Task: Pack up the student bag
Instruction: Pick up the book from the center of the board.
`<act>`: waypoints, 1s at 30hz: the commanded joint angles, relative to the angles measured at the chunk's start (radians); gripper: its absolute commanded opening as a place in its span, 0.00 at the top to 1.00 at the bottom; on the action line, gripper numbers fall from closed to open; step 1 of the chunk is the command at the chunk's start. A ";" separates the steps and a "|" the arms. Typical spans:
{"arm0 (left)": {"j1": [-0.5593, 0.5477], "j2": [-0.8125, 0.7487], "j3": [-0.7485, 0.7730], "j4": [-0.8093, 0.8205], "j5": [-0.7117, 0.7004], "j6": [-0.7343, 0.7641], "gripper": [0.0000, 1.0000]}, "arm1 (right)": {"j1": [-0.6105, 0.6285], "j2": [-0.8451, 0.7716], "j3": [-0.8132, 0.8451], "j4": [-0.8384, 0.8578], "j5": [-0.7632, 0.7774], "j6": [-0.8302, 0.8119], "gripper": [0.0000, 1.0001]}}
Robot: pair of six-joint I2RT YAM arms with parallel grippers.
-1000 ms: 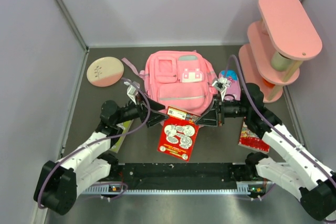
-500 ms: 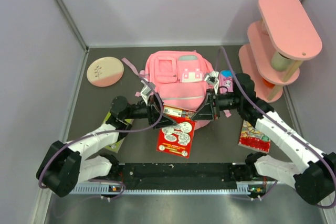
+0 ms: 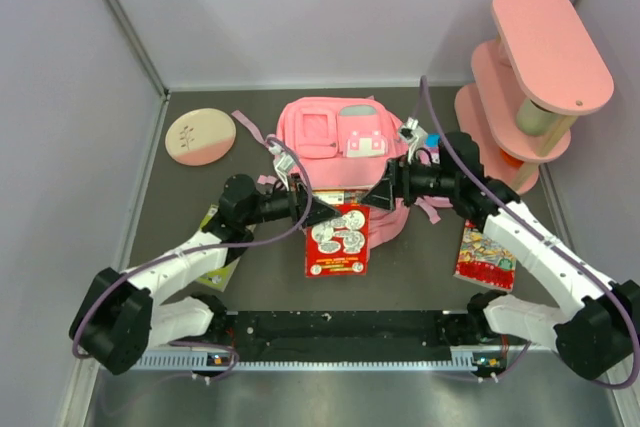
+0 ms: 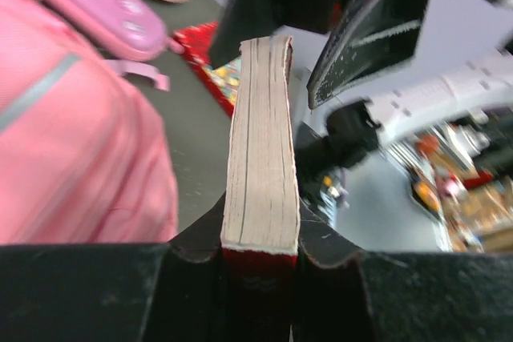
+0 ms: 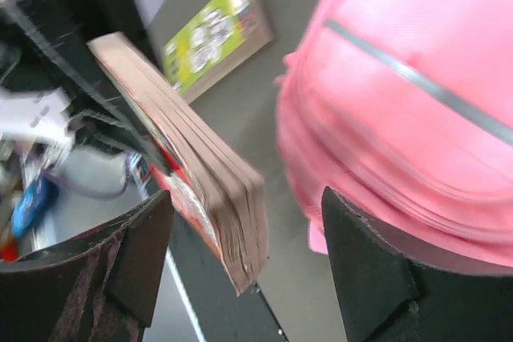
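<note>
The student bag point(image 3: 338, 142) is a pink backpack lying flat at the middle back of the table, and its side fills the right part of the right wrist view point(image 5: 417, 118). A thick red book point(image 3: 338, 239) hangs tilted just in front of it. My left gripper point(image 3: 305, 209) is shut on the book's left edge. In the left wrist view the pale page block point(image 4: 260, 142) is clamped between both jaws of the left gripper point(image 4: 260, 250). My right gripper point(image 3: 385, 190) stands open at the book's right side. Its jaws are spread wide of the book point(image 5: 200, 158) without touching it.
A pink tiered shelf point(image 3: 530, 77) stands at the back right. A round pink plate point(image 3: 200, 135) lies at the back left. A second red book point(image 3: 485, 257) lies under the right arm, a green book point(image 5: 212, 38) under the left arm. A purple pencil case point(image 4: 104, 6) lies beside the bag.
My right gripper has let go of the red book and opened. My left gripper has closed on it. Both arms and the book have moved closer to the bag.
</note>
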 commanded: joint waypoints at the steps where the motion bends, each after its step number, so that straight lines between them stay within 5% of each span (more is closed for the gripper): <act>1: -0.002 -0.163 -0.003 -0.113 -0.381 0.040 1.00 | -0.014 -0.099 -0.059 0.053 0.359 0.205 0.24; 7: -0.002 -0.389 -0.159 -0.066 -0.766 -0.156 1.00 | 0.015 -0.379 -0.447 0.343 0.342 0.500 0.20; 13: -0.003 -0.418 -0.310 0.195 -0.871 -0.389 1.00 | 0.206 -0.492 -0.639 0.613 0.529 0.680 0.03; 21: -0.005 -0.308 -0.379 0.553 -0.808 -0.497 1.00 | 0.340 -0.259 -0.673 0.959 0.575 0.787 0.01; 30: -0.005 -0.283 -0.399 0.617 -0.800 -0.526 1.00 | 0.429 -0.009 -0.661 1.282 0.632 0.831 0.01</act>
